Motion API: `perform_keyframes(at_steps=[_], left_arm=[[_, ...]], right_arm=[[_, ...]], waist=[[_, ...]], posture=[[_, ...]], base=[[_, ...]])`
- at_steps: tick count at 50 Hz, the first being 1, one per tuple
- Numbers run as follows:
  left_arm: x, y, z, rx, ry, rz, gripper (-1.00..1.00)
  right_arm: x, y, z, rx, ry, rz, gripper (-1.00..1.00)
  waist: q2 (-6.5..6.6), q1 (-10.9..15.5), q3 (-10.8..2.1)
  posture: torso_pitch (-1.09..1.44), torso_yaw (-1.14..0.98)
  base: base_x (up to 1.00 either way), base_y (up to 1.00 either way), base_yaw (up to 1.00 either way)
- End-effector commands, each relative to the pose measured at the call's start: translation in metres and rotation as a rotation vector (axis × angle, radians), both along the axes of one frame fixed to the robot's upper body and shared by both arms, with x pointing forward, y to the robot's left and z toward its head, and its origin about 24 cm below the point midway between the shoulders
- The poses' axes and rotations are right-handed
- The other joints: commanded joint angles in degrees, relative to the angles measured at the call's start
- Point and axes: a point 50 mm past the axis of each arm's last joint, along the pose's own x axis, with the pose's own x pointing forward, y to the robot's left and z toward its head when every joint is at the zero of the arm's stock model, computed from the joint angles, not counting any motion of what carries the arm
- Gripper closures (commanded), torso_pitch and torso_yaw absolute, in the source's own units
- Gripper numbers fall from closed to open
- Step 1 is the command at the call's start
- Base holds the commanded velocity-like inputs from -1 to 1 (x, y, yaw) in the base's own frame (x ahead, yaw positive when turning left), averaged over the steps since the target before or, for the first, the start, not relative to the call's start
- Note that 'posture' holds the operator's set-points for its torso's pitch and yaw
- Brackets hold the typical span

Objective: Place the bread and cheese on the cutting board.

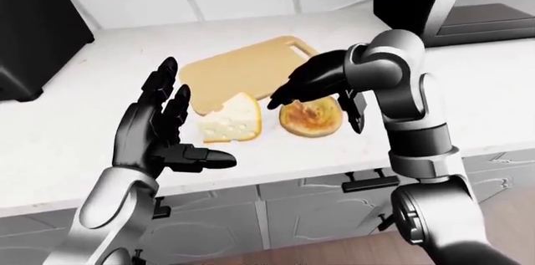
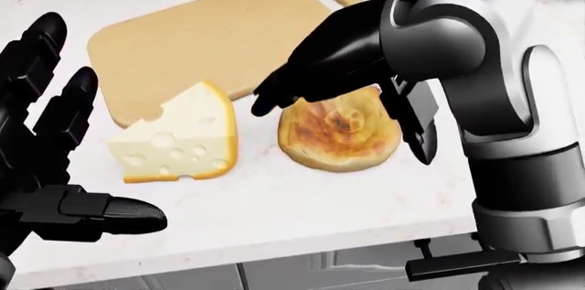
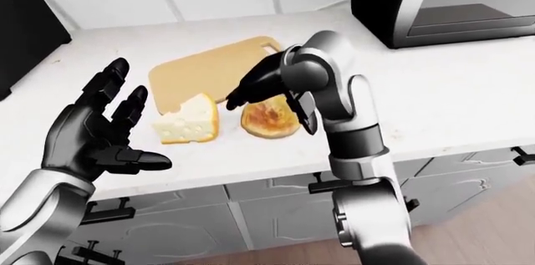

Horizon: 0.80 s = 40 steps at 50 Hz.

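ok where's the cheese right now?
In the head view the cheese lies on the counter left of centre, its upper edge at the cutting board, with the bread to its right.
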Motion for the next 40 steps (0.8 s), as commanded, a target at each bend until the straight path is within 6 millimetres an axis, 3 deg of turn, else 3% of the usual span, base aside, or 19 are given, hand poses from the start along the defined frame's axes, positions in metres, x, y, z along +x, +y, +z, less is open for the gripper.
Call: perform_keyframes(at_steps=[1,12,14,15,18,23,27,34,40], left_arm=[[-0.003,0.0,0.011,0.007,-0.076,0.0,-1.0],[-0.003,0.0,0.011,0.006,-0.077,0.0,-1.0],[-0.004,0.0,0.012,0.005,-0.077,0.0,-1.0],[-0.004,0.0,0.011,0.005,-0.077,-0.001,-1.0],[-0.004,0.0,0.012,0.004,-0.079,0.0,-1.0],[-0.005,0.0,0.011,0.002,-0.08,-0.001,-1.0],[-0.006,-0.001,0.012,0.004,-0.082,-0.004,-1.0],[-0.006,0.0,0.012,0.004,-0.083,-0.004,-1.0],[-0.006,0.0,0.012,0.003,-0.083,-0.003,-1.0]], right_arm=[[-0.004,0.001,0.017,0.03,-0.078,0.017,-0.72],[-0.002,0.005,-0.005,-0.003,-0.154,0.084,-0.65],[-0.006,0.006,-0.013,-0.001,-0.161,0.104,-0.44],[-0.007,0.007,-0.015,-0.006,-0.172,0.114,-0.22],[-0.007,0.007,-0.014,0.0,-0.195,0.131,-0.12],[-0.01,0.008,-0.013,0.052,-0.232,0.16,0.33],[-0.012,0.013,-0.009,0.099,-0.276,0.191,0.98],[-0.012,0.016,0.0,0.137,-0.313,0.214,1.0],[-0.011,0.015,0.023,0.155,-0.355,0.212,1.0]], waist=[[0.06,0.0,-1.42],[0.03,0.1,-1.59],[0.06,0.1,-1.65],[0.05,0.2,-1.66],[0.0,0.3,-1.66],[-0.08,0.3,-1.78],[-0.19,0.4,-1.83],[-0.17,0.3,-1.69],[-0.23,0.2,-1.7]], posture=[[0.0,0.0],[0.0,0.0],[0.0,0.0],[0.0,0.0],[0.0,0.0],[0.0,0.0],[0.0,0.0],[0.0,0.0],[0.0,0.0]], base=[[0.0,0.0,0.0],[0.0,0.0,0.0],[0.0,0.0,0.0],[0.0,0.0,0.0],[0.0,0.0,0.0],[0.0,0.0,0.0],[0.0,0.0,0.0],[0.0,0.0,0.0],[0.0,0.0,0.0]])
